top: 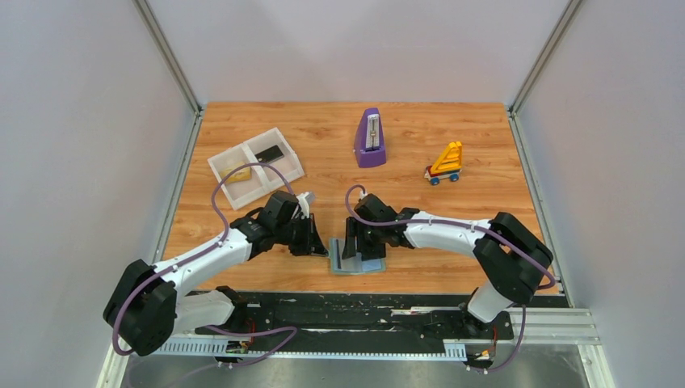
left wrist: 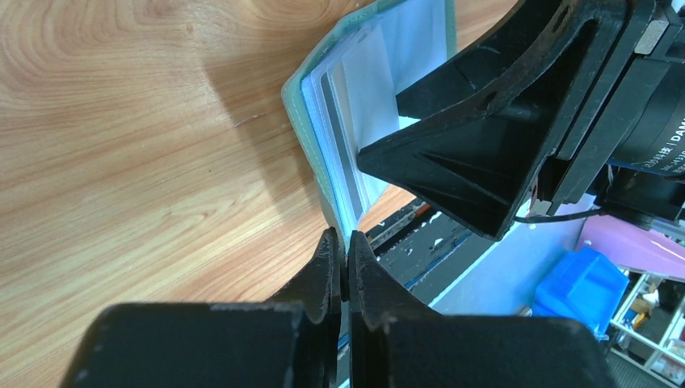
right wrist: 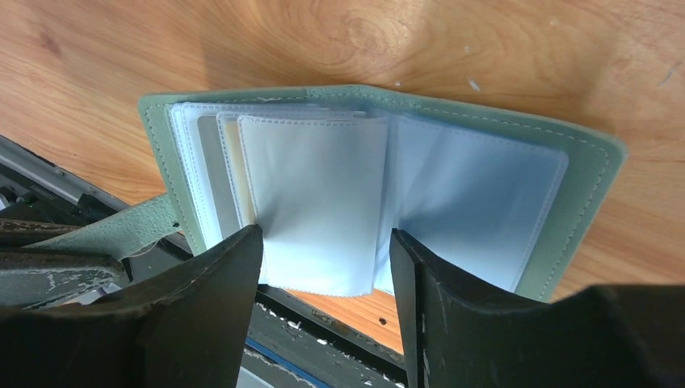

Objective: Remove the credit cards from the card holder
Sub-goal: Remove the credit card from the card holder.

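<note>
The pale teal card holder point(top: 359, 264) lies open near the table's front edge, its clear sleeves fanned out point(right wrist: 315, 186). A grey edge point(right wrist: 208, 158) and a cream edge point(right wrist: 233, 158) show inside the left sleeves. My left gripper point(left wrist: 343, 236) is shut at the holder's left edge, where the strap tab point(right wrist: 121, 230) runs toward it. My right gripper point(right wrist: 323, 238) is open, and its fingertips straddle one loose sleeve. A yellow card point(top: 238, 172) and a black card point(top: 269, 153) lie in the white tray point(top: 284, 141).
A purple metronome point(top: 371, 139) stands at the back centre, and a small yellow toy vehicle point(top: 445, 164) to its right. The black mounting rail point(top: 363, 311) runs just beyond the table's front edge, right below the holder. Grey walls enclose the table.
</note>
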You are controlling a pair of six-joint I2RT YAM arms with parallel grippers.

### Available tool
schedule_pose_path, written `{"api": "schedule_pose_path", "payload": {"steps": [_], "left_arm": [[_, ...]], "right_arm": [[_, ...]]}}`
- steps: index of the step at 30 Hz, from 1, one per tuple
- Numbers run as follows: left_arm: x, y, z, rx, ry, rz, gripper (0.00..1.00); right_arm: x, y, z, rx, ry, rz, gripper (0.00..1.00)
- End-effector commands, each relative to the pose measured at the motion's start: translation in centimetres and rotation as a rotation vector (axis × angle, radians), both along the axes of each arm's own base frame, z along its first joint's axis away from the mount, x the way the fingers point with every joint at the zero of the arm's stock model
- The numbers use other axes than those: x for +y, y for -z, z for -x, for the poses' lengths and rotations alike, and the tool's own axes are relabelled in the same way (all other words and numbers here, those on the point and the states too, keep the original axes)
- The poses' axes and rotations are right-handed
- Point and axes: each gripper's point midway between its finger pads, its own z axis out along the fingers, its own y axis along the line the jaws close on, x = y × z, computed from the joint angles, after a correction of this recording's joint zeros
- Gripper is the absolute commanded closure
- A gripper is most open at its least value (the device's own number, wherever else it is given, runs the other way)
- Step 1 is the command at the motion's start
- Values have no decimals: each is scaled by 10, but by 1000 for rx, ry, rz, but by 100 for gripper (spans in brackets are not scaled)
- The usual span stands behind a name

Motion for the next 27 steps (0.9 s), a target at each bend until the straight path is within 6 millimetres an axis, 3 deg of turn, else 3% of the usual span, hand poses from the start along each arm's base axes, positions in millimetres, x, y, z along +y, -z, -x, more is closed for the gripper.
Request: {"api": "schedule_pose_path", "payload": {"steps": [1,4,8,12,17,21,27], "left_arm": [[-3,-10,-2,-34,1,28,100],[-3,-8,-1,-29,2,23,100],[-2,-7,0,-26,5,25,100],[-2,-8,1,-29,1,30,100],[-3,-6,1,-24,3,31,100],[-3,-6,1,-23,3,33,100],[-3,-8,1,-23,3,37,100]], "right_arm": [[-31,12,-4,-33,65,154,39],[-55,15,-7,-62,128,255,40],[-84,5,-4,-86,206,337,41],[-91,-15,1,-102,227,311,40],[-70,-39,-4,-126,184,206,40],[-37,-58,-7,-159,91,50,40],[23,-91,3,-166,-93,-258,42]]}}
